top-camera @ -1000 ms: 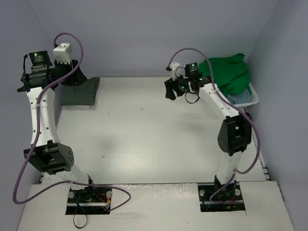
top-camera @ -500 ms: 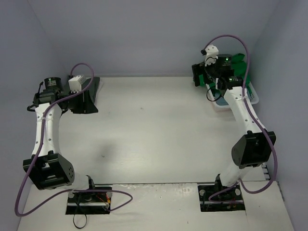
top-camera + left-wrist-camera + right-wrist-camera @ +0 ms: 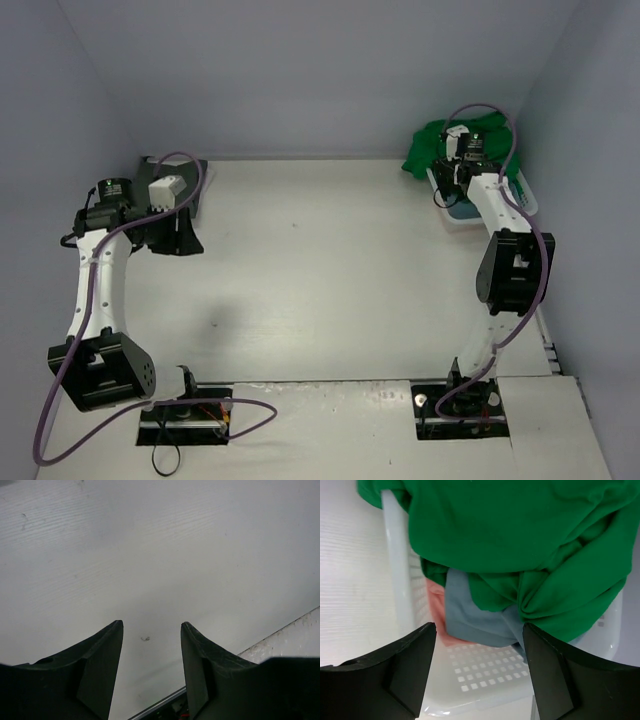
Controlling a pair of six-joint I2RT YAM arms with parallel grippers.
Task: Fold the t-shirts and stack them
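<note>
Looking down from above first: the left arm (image 3: 95, 270) is stretched out to the far-left corner of the counter (image 3: 320, 280), and its dark end sits over bare counter just in front of the dark grey shirt (image 3: 192, 172) lying there. The right arm (image 3: 500, 230) reaches over to the far-right corner, where a white basket (image 3: 525, 200) stands. A bright green shirt (image 3: 440, 140) is heaped on the basket and spills over its far rim.

Left wrist camera: the left claw (image 3: 150, 625) is released. Its two black fingers (image 3: 100, 660) are apart with nothing between them, just bare white counter underneath. A sliver of something dark shows in the top-left corner of that shot, can't say what.

Right wrist camera: the right claw (image 3: 477, 626) is spread wide and empty, hanging right above the basket. The green shirt fills most of the view, bunched up and draped over the basket's rim. A grey-blue shirt (image 3: 470, 615) pokes out from under it, and just beside that, against the basket wall, there's a bit of pinkish cloth (image 3: 436, 605). The claw isn't grasping any of it.
</note>
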